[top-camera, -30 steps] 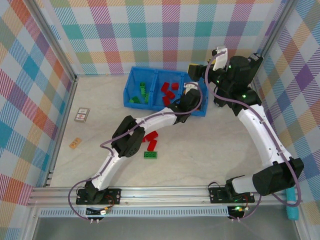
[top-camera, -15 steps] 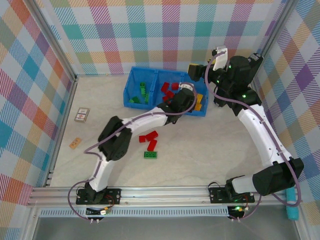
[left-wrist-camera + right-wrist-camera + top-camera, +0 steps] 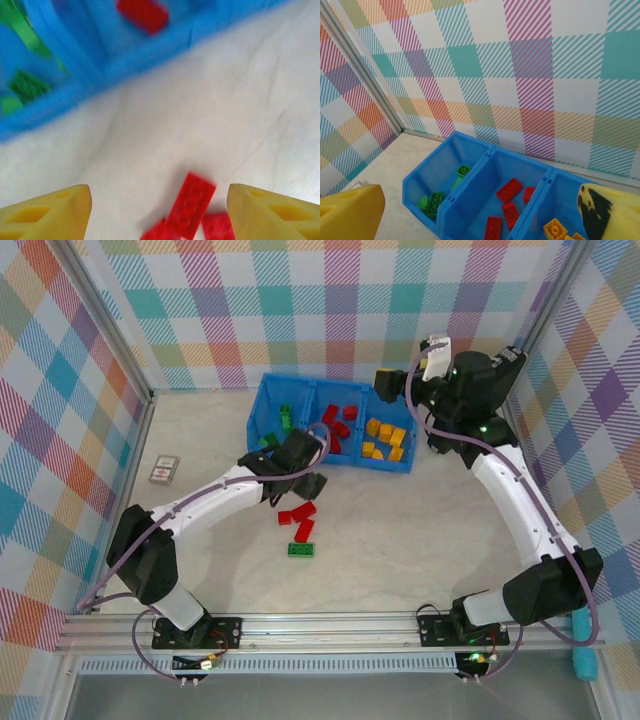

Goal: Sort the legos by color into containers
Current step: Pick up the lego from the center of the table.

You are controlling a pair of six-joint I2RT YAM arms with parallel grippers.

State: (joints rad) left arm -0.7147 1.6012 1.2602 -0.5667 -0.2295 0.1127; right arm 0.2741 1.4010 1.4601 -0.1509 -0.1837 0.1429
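Near red legos (image 3: 191,204), left pincer (image 3: 159,196) agape.

The left tool (image 3: 160,195) is pulling back from over the middle and right compartments of the blue bin (image 3: 360,462) toward the near left. It is now hanging over the worktop (image 3: 420,530) just near of the bin's wall, above the loose red bricks (image 3: 298,513). Its jaws are spreading wider, with nothing between them. The yellow bricks (image 3: 384,438) are showing uncovered. The left arm's elbow (image 3: 140,555) is swinging out left.
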